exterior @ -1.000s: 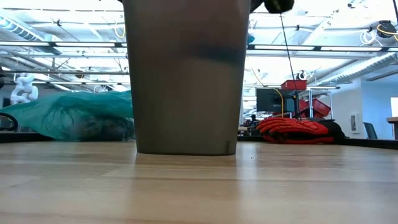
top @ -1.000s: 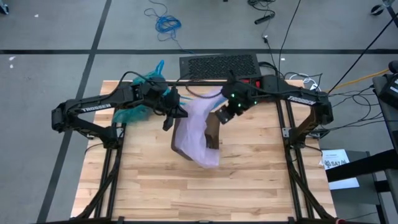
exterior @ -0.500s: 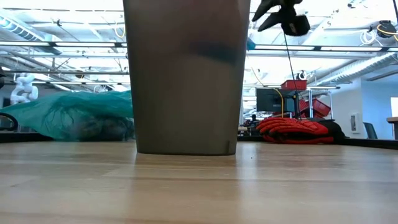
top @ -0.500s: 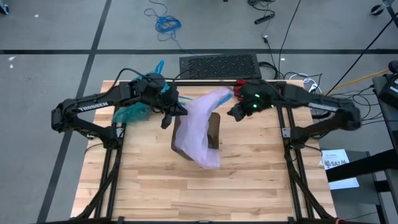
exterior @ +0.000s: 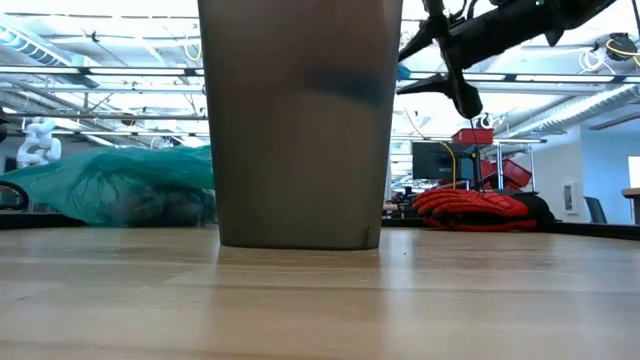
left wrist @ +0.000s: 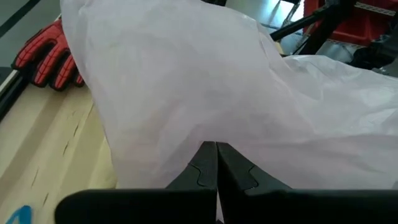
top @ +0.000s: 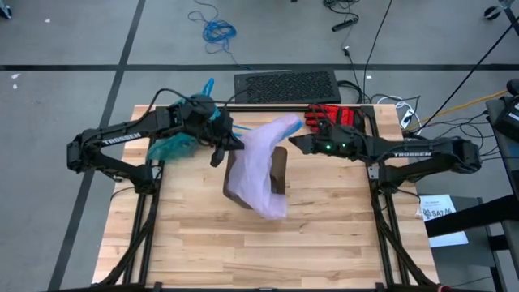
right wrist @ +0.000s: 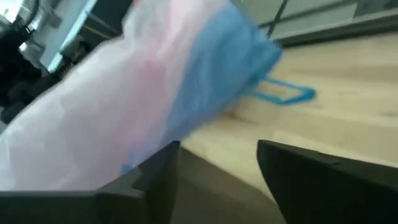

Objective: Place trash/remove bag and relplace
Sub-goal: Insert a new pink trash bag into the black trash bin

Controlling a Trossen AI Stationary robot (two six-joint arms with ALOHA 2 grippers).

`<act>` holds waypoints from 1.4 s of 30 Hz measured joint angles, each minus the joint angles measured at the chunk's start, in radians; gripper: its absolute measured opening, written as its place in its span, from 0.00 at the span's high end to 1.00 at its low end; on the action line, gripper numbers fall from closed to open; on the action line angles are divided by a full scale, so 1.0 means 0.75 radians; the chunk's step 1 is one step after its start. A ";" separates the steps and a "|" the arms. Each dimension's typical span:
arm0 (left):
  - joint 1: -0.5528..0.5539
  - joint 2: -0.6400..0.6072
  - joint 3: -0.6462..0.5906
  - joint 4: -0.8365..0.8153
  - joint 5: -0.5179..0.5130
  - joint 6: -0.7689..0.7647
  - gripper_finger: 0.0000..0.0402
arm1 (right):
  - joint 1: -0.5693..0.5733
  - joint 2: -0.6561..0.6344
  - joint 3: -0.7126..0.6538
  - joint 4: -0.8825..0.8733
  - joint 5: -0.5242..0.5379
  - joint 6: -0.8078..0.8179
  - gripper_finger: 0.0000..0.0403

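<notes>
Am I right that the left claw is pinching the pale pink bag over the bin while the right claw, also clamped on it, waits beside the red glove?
Not quite. The left claw is shut on the pale pink bag draped over the bin, but the right claw is open and holds nothing; the right wrist view shows its fingers spread apart. It does sit near the red glove.

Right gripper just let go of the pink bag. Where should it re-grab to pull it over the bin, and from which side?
Judging by the views, take the bunched blue-edged end of the pink bag, coming from the right, where the open right gripper hangs. It sticks up free of the bin; the left gripper is shut on the other side.
</notes>
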State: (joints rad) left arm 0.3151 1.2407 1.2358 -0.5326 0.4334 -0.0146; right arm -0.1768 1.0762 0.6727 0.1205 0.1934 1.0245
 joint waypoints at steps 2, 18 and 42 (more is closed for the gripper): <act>0.007 0.000 0.000 0.001 0.000 -0.006 1.00 | -0.011 0.014 0.000 0.040 0.018 -0.020 0.45; 0.018 0.000 0.001 0.011 0.000 -0.002 1.00 | -0.058 0.179 0.002 0.700 0.017 -0.177 0.94; 0.093 -0.045 0.001 0.013 0.000 0.031 1.00 | 0.082 0.197 1.062 -1.514 0.030 -0.068 0.74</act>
State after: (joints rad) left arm 0.3849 1.2068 1.2366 -0.5233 0.4331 0.0086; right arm -0.1155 1.2241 1.4690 -1.0153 0.2161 0.9732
